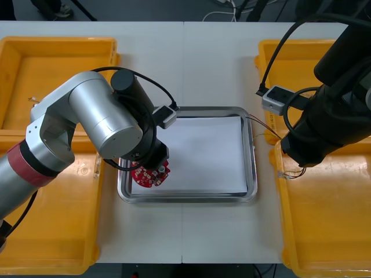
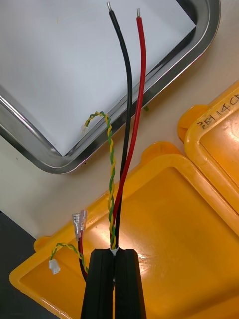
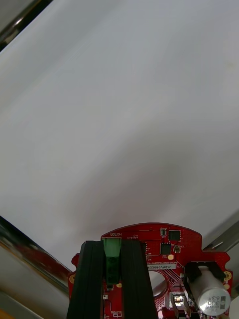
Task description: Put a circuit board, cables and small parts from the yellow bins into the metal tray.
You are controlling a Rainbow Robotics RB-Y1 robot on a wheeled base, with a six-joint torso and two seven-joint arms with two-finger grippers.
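Front view: left arm (image 1: 87, 124) comes in from the near left, wrist over the near-left corner of the shiny rectangular metal tray (image 1: 250, 174), mid light tabletop (image 1: 191, 243). Under that wrist is the round red circuit board (image 1: 149, 176), at the tray's near-left corner on the edge of the white sheet (image 1: 203, 150) lining it. Right arm (image 1: 333, 110) is off the tray's right side, above the seam between the two right-hand yellow plastic bins (image 1: 330, 231). Thin cable ends (image 1: 262, 124) poke toward the tray's right rim. Two more yellow bins (image 1: 35, 63) on the left.

Right wrist view: right jaws pinching a bundle of cables, black fingers (image 2: 99, 284) nearly together. The long black cable (image 2: 127, 75) and long red cable (image 2: 141, 75) cross the tray rim (image 2: 204, 40), with stripped tips over the white sheet. The twisted yellow-and-green cable (image 2: 109, 149) ends at the rim. Short tails beside the fingers: metal terminals (image 2: 79, 219), small white plug (image 2: 54, 267). Bundle hangs over a right-hand bin (image 2: 169, 229) and bare tabletop.

Left wrist view: left jaws pinching the green connector block (image 3: 112, 256) on the circuit board (image 3: 169, 246), fingers (image 3: 90, 284) apart by its width. Silver cylindrical part (image 3: 214, 296) sits on the board beside them. Board is over the tray rim (image 3: 30, 246) and white sheet. Can't tell if it's touching down.
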